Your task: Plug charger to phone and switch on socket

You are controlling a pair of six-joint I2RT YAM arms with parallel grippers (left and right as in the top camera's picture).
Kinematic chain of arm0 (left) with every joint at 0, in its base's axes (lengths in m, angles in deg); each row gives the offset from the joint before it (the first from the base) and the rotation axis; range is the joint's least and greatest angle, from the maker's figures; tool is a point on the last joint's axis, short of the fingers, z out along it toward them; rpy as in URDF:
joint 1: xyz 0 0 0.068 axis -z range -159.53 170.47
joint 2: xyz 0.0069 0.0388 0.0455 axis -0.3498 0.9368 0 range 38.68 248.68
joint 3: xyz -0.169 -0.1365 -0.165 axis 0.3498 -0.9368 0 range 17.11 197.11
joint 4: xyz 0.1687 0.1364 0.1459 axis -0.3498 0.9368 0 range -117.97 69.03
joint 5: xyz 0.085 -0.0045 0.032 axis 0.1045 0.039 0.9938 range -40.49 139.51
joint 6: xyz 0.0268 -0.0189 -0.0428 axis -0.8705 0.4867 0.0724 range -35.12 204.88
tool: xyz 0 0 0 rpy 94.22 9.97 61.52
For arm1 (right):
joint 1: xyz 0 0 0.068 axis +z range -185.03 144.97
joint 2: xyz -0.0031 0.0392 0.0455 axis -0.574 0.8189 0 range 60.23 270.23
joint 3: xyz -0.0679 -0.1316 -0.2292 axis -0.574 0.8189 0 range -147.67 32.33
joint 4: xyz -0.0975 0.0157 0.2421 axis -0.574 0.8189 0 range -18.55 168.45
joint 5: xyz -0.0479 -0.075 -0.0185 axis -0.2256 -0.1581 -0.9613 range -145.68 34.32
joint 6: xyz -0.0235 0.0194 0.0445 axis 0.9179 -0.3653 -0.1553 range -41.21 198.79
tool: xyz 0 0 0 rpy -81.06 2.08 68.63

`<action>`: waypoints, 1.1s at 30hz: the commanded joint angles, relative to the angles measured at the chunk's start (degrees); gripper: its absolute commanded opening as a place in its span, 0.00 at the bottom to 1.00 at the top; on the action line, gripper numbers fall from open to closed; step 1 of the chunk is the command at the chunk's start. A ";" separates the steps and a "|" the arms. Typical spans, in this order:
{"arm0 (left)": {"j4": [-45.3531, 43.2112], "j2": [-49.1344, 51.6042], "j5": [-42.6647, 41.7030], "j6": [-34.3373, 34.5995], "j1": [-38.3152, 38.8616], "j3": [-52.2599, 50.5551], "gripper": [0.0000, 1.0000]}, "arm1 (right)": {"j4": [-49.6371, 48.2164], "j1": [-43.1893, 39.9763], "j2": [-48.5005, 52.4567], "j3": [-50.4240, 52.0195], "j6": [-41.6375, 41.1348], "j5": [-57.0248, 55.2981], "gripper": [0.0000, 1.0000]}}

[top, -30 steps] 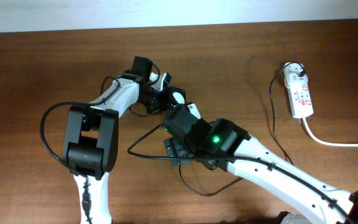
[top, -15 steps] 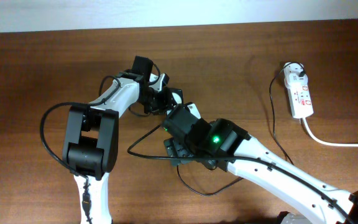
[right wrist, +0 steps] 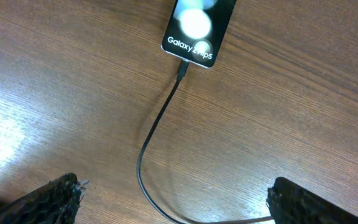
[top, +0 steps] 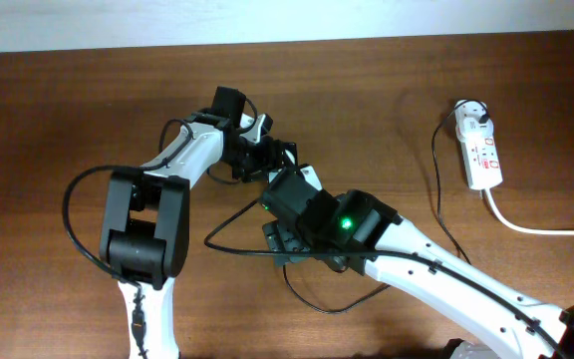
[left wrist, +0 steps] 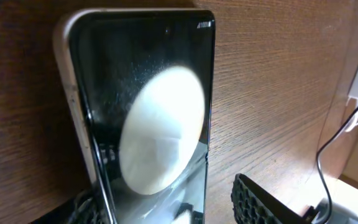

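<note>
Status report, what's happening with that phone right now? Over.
Right tool open, empty, over charger. Left tool open beside phone. Charger tip at phone's edge, looks plugged. Socket untouched, nothing blocking it.

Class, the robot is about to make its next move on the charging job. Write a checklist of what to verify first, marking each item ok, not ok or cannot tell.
1. Tip of charger meets the edge of the phone: ok.
2. Tip fully seated: cannot tell.
3. Open, empty right gripper: ok.
4. Hold of left gripper on phone: cannot tell.
5. The charger's white plug sits on the socket: ok.
6. Switch on socket turned on: cannot tell, too small.
</note>
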State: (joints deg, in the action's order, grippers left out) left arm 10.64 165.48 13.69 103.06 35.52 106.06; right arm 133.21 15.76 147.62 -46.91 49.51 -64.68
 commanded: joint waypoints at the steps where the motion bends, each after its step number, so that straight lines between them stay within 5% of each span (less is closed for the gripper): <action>1: 2.67 0.98 10.60 -0.48 -0.20 -0.83 0.65 | 0.00 0.15 0.11 -0.31 0.35 -0.72 0.99; 6: 2.89 0.98 10.67 -0.48 -0.20 -0.83 0.69 | 0.02 0.15 0.11 -0.31 0.35 -0.72 0.99; 7: 2.89 0.98 10.84 -0.48 -0.20 -0.83 0.75 | 0.00 0.15 0.11 -0.31 0.35 -0.72 0.99; 8: 2.91 0.96 12.79 -0.48 -0.37 -0.83 0.99 | 0.02 0.15 0.11 -0.31 0.35 -0.72 0.99; 15: 13.94 -11.08 29.90 -2.05 -7.15 8.28 0.99 | 0.02 0.15 0.11 -0.31 0.35 -0.72 0.99; 24: 27.96 -56.02 41.79 -2.01 -11.45 12.44 0.99 | 0.00 0.15 0.11 -0.31 0.35 -0.72 0.99; 30: 20.92 -98.97 44.65 -1.99 -11.45 -20.15 0.99 | 0.00 0.15 0.11 -0.31 0.35 -0.72 0.99; 33: 26.43 -105.81 44.65 -1.99 -11.47 -22.69 0.99 | 0.02 0.15 0.11 -0.31 0.35 -0.72 0.99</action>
State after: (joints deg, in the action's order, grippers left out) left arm 33.99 61.73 57.52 101.75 24.16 84.55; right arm 133.21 15.76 147.62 -46.95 49.49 -64.87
